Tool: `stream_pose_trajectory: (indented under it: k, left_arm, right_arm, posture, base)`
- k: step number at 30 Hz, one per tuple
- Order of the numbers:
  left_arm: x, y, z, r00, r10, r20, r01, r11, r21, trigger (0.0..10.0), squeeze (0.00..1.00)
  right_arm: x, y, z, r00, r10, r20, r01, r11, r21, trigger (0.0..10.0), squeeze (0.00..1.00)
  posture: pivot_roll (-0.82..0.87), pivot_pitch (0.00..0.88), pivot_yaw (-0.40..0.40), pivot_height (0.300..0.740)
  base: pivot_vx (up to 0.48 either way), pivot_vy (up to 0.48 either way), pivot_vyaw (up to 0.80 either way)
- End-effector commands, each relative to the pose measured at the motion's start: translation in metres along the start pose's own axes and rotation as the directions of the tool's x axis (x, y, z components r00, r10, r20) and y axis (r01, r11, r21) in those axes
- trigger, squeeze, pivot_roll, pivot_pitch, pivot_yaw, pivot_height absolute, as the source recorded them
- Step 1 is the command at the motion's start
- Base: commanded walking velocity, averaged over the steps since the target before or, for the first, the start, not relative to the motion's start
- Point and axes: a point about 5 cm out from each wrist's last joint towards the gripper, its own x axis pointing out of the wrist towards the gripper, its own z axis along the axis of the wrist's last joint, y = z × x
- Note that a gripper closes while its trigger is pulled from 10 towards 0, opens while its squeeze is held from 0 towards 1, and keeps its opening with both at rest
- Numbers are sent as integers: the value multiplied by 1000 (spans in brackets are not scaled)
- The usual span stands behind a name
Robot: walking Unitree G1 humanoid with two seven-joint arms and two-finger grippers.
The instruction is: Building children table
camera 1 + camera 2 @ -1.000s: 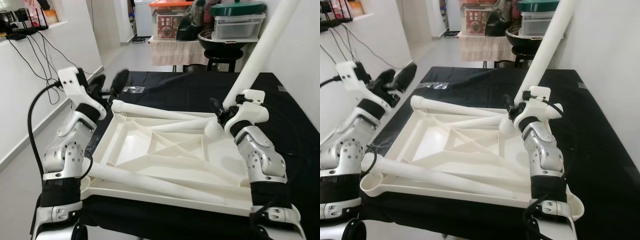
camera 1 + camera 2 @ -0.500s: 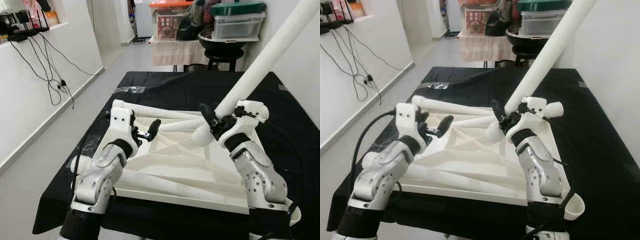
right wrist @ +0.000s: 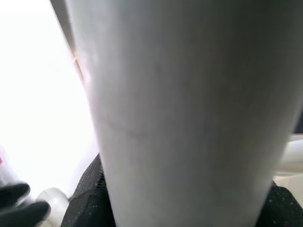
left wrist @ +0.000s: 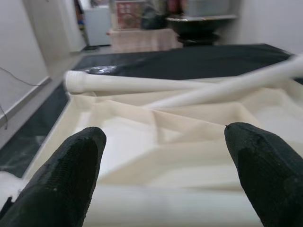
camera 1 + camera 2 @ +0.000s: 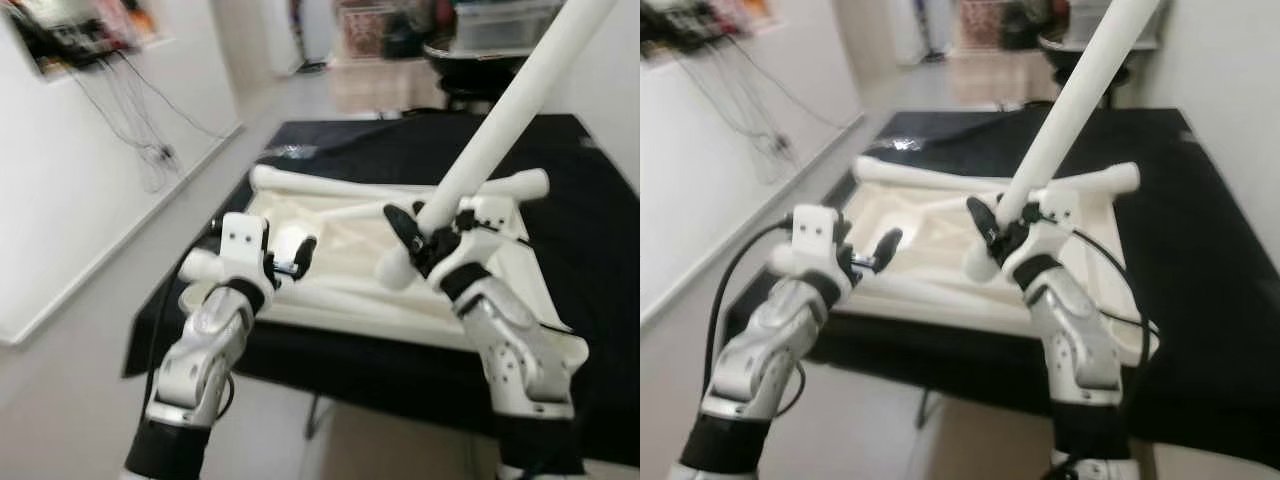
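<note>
1. Right end effector (image 5: 418, 236) is clamped on a white table leg (image 5: 500, 128), held tilted above the tabletop (image 5: 580, 270).
2. Left end effector (image 5: 290, 258) has fingers (image 4: 71, 179) spread apart, holding nothing, over the upturned white table panel (image 5: 340, 260) at its near left edge.
3. Another leg (image 5: 330, 185) lies along the panel's far edge.

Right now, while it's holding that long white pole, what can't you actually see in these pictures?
- White pole: its top is cut off by the upper edge of both eye views.
- Right claw: in the right wrist view the pole hides what lies beyond.
- Back shelf clutter: blurred.
- Tabletop's near edge: the left arm covers part.
</note>
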Motion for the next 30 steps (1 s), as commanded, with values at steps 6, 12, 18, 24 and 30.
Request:
stream_pose_trajectory:
  k: [6, 12, 18, 24, 30]
  left_arm:
    - [2, 2, 2, 998, 38, 41, -40, 998, 42, 10000, 0]
    - [1, 7, -4, 997, 68, 32, -70, 996, 62, 10000, 0]
    - [-3, 13, -14, 995, 96, 9, -96, 993, 70, 10000, 0]
    - [-6, 13, -21, 996, 83, -11, -82, 994, 67, 10000, 0]
    - [-10, 15, -28, 996, 77, -36, -76, 997, 25, 10000, 0]
  right_arm:
    - [-2, -1, 5, 1000, -13, 28, 13, 1000, -17, 10000, 0]
    - [-1, 0, 5, 1000, -7, 13, 8, 999, -44, 10000, 0]
    - [0, 2, 4, 1000, 10, -2, -10, 998, -63, 10000, 0]
    - [1, 6, 4, 999, 34, 4, -33, 993, -109, 10000, 0]
    - [-1, 16, -1, 995, 97, -23, -99, 982, -163, 10000, 0]
  posture:
    - [-126, 0, 56, 740]
    - [-128, 0, 54, 740]
    - [-120, 0, 56, 740]
    - [-117, 0, 57, 740]
    - [-117, 0, 52, 740]
  base:
    - [0, 0, 0]
    - [0, 0, -93]
    - [0, 0, -800]
    - [0, 0, -267]
    - [0, 0, 0]
